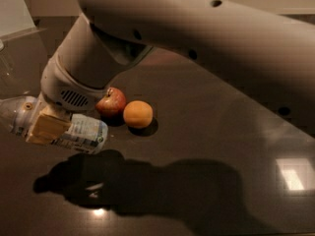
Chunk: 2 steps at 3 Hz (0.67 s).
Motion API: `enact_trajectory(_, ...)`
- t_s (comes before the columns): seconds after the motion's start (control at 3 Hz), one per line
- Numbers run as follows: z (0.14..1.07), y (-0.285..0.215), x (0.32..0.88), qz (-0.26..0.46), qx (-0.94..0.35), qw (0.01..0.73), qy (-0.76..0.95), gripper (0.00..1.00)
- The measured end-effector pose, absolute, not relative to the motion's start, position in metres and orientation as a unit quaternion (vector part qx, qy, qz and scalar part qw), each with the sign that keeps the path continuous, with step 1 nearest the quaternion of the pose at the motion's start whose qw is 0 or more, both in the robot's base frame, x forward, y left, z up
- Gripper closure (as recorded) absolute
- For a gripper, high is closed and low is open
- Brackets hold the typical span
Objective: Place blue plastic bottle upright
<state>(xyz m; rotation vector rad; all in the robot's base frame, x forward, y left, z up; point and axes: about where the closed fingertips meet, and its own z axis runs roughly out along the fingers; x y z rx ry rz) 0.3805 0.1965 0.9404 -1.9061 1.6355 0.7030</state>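
Note:
The blue plastic bottle (86, 133) is a small clear bottle with a white and pale-blue label. It is held tilted at the left, its ribbed end pointing right, and its cap end reaches the left edge. My gripper (45, 127) is shut around its middle, with a tan finger pad (47, 126) across the front of it. The bottle hangs above the dark table (206, 146), and its shadow (88, 181) falls below it. My arm crosses the top of the view.
A red apple (112, 102) and an orange (138, 114) sit side by side on the table just right of the gripper. A clear glass vessel (4, 58) shows faintly at the far left edge. A bright light reflection (293, 173) lies at the right.

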Motion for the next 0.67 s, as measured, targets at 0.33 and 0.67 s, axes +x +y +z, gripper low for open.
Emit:
enact_trajectory(0.33,0.9467,0.1977,0.3844,0.313,-0.669,0.336,0.585,1.00)
enact_trajectory(0.67,0.9537,0.2002,0.3850,0.355,-0.629,0.398,0.566,1.00)
